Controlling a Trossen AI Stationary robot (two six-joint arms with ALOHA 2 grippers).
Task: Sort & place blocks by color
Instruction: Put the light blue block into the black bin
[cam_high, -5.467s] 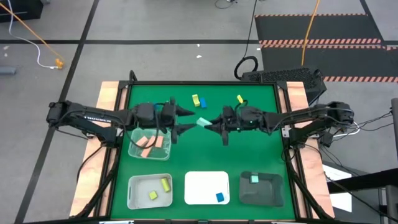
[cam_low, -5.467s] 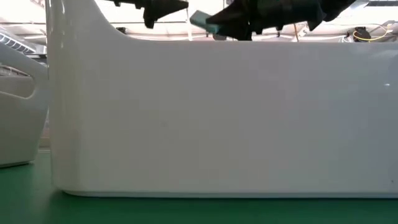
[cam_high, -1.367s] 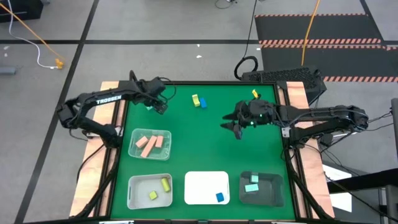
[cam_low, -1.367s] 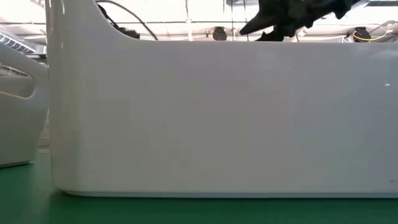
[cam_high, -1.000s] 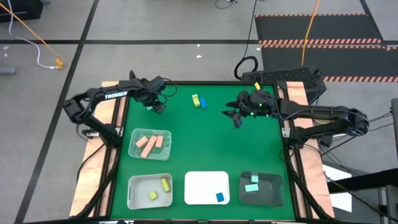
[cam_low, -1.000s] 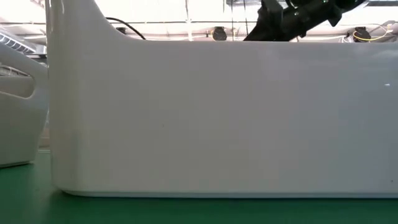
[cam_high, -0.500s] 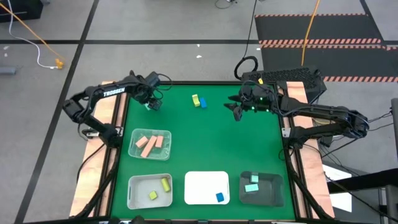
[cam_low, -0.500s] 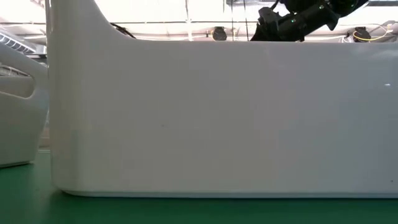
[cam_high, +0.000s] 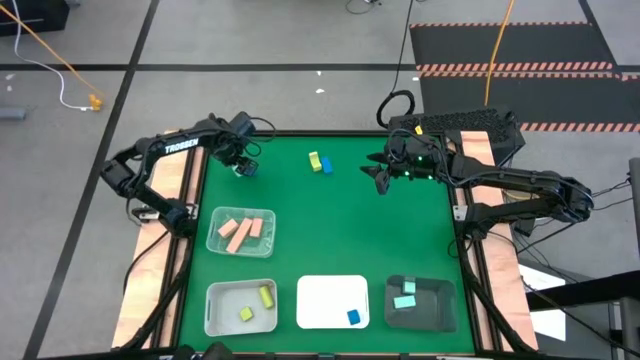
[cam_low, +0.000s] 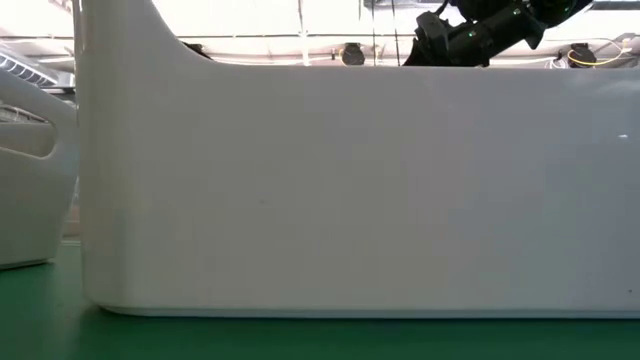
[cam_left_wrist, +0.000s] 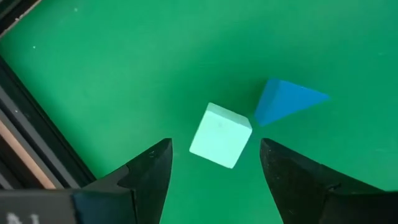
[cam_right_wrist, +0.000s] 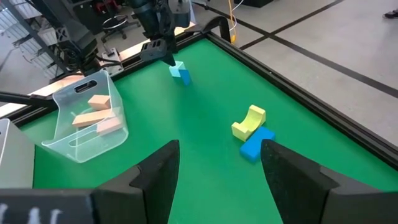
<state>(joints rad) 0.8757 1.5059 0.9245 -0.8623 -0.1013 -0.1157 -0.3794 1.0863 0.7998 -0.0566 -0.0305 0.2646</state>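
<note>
My left gripper (cam_high: 244, 167) hangs open near the table's far left, pointing down over a pale mint cube (cam_left_wrist: 220, 135) that lies on the green mat. A blue wedge-shaped block (cam_left_wrist: 283, 101) lies beside the cube. In the left wrist view the cube shows between the two fingers, and they do not touch it. My right gripper (cam_high: 377, 176) is open and raised at the far right. It faces a yellow-green block (cam_right_wrist: 249, 121) and a blue block (cam_right_wrist: 255, 147) lying together on the mat at the far middle (cam_high: 320, 162).
A clear tray (cam_high: 240, 231) holds salmon-pink blocks. Along the near edge stand a tray with yellow-green blocks (cam_high: 240, 305), a white tray (cam_high: 333, 300) with a blue block, and a dark tray (cam_high: 418, 300) with mint blocks. The white tray's wall (cam_low: 340, 190) fills the low view.
My left gripper has gone a long way toward the table's far-left corner, staying open and turning from level to point down. My right gripper has swung toward the far edge, now open and still raised. A mint block has moved into the dark tray.
</note>
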